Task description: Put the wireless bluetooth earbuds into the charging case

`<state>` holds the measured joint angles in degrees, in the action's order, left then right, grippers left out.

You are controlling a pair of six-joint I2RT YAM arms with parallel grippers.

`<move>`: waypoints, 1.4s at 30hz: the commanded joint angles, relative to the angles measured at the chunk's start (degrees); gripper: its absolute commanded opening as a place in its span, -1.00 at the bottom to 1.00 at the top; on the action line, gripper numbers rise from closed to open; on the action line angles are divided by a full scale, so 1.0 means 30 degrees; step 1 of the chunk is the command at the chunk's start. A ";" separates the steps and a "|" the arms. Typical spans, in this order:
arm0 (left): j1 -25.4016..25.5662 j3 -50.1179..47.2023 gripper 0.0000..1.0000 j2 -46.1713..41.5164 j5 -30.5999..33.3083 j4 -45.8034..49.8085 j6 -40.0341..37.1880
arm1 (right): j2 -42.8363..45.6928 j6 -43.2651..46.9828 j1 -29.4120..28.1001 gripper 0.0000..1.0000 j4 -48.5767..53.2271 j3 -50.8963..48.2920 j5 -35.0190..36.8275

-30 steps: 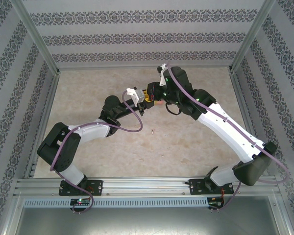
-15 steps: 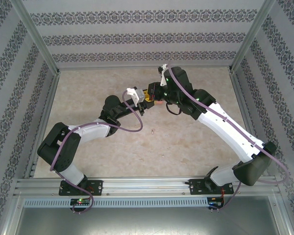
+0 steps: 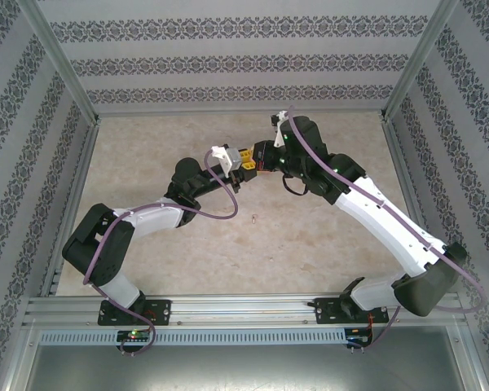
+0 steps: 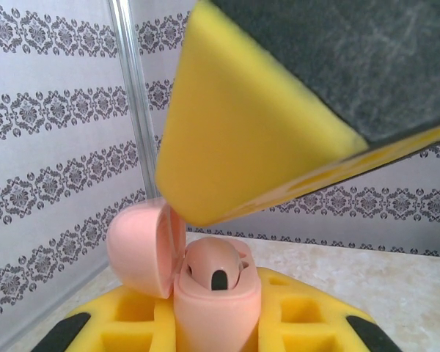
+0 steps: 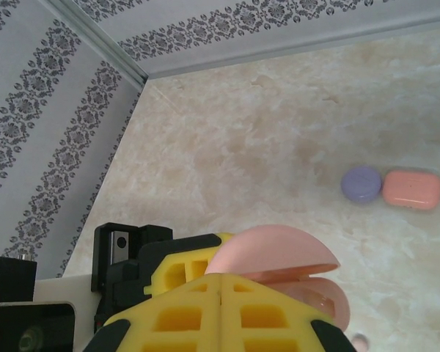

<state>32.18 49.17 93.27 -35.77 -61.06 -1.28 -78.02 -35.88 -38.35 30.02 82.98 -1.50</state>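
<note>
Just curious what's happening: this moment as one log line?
left tool: shut on open pink case | right tool: shut, near it | table: purple case, salmon case closed

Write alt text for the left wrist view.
An open pale pink charging case stands clamped in the left gripper's yellow fingers, lid swung left, what looks like an earbud inside. A yellow finger of the right gripper looms above it, patterned wall behind.

I am reaching both arms inward over mid-table, wrists nearly meeting. My left gripper (image 3: 246, 166) is pinching the case (image 4: 216, 308) in narrow jaws. My right gripper (image 5: 220, 282) is pressing its fingers together, just above the left's.
</note>
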 commanded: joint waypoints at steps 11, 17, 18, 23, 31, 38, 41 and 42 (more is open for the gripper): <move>0.0119 0.0411 -1.00 0.0064 0.0217 -0.0969 -0.0249 | 0.2359 0.0289 0.0236 -1.00 -0.0363 -0.0431 0.0581; 0.0055 -0.0343 -1.00 -0.0213 0.1540 -0.1753 -0.0248 | 0.4272 -0.0308 0.1229 -0.84 0.0354 -0.2966 0.1519; 0.0010 -0.0501 -1.00 -0.0307 0.1744 -0.1870 -0.0219 | 0.4549 -0.0437 0.1462 -0.75 0.0447 -0.3524 0.1528; -0.0181 -0.1458 -1.00 -0.1076 0.2757 -0.2122 -0.0072 | 0.5506 -0.1155 0.2204 -0.37 0.0614 -0.6779 0.1650; -0.0317 -0.3088 -1.00 -0.2439 0.3754 -0.2169 0.0192 | 0.4745 -0.1926 0.2107 0.26 0.0339 -0.9643 0.2492; -0.0471 -0.4748 -1.00 -0.3546 0.5146 -0.2575 0.0687 | 0.2605 -0.2167 0.1228 0.54 0.0408 -1.0089 0.3662; -0.0532 -0.5324 -1.00 -0.3886 0.5473 -0.2978 0.0865 | 0.1334 -0.2544 0.0544 0.62 0.0393 -0.9649 0.4039; -0.0541 -0.5466 -1.00 -0.3977 0.5524 -0.3025 0.0878 | 0.0906 -0.2549 0.0365 0.65 0.0505 -0.9369 0.3978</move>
<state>31.20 33.71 83.15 -21.06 -65.73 -0.10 -72.82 -42.19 -35.75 31.31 53.28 7.94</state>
